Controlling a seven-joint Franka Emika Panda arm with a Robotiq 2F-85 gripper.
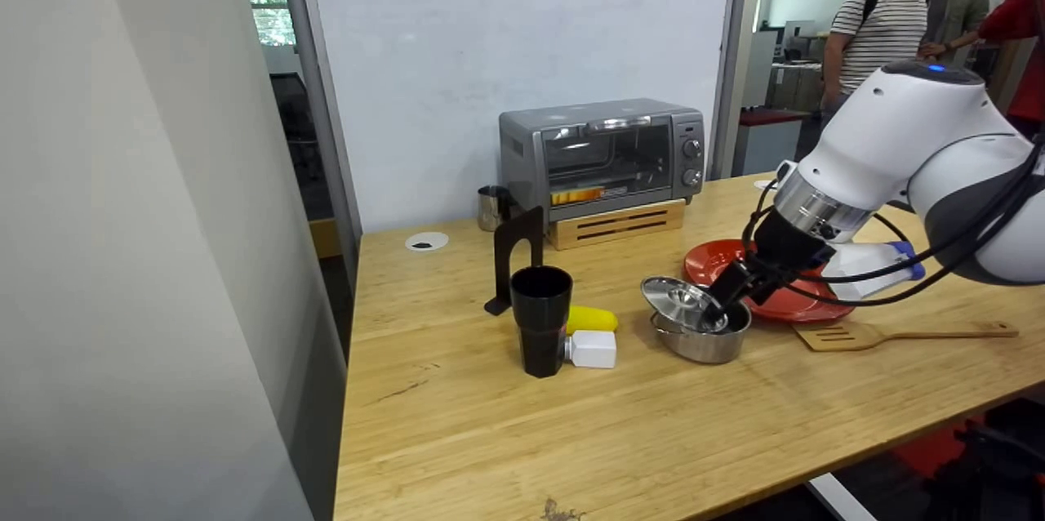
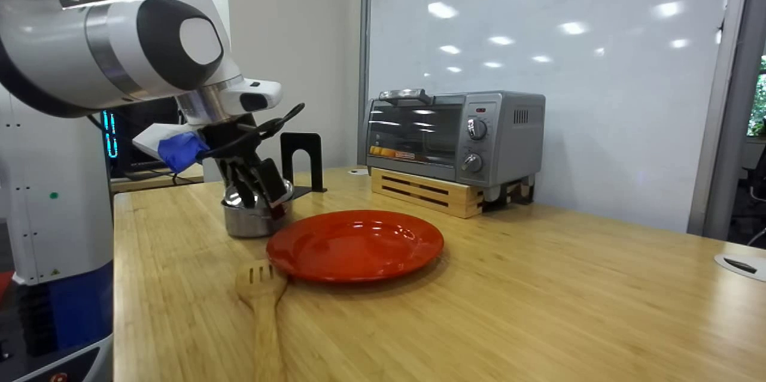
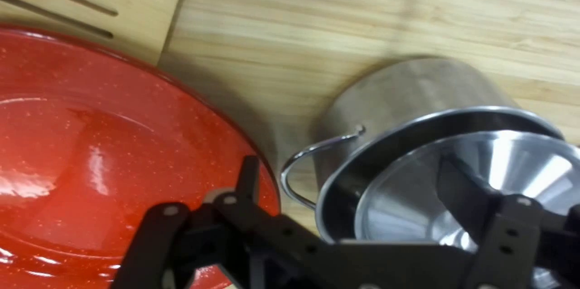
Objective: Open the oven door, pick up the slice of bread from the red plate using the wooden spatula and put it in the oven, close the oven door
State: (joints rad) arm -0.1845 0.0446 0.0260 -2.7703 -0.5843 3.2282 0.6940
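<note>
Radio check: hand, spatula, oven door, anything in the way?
Hand open at the metal pot. Wooden spatula ungripped, by the red plate. Oven door shut. Tilted lid on the pot may snag.

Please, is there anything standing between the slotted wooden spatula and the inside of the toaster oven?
Yes. The glass door is shut, closing off the toaster oven. In both exterior views, the red plate also lies between the slotted wooden spatula and the toaster oven; being low, it could probably be passed over.
</note>
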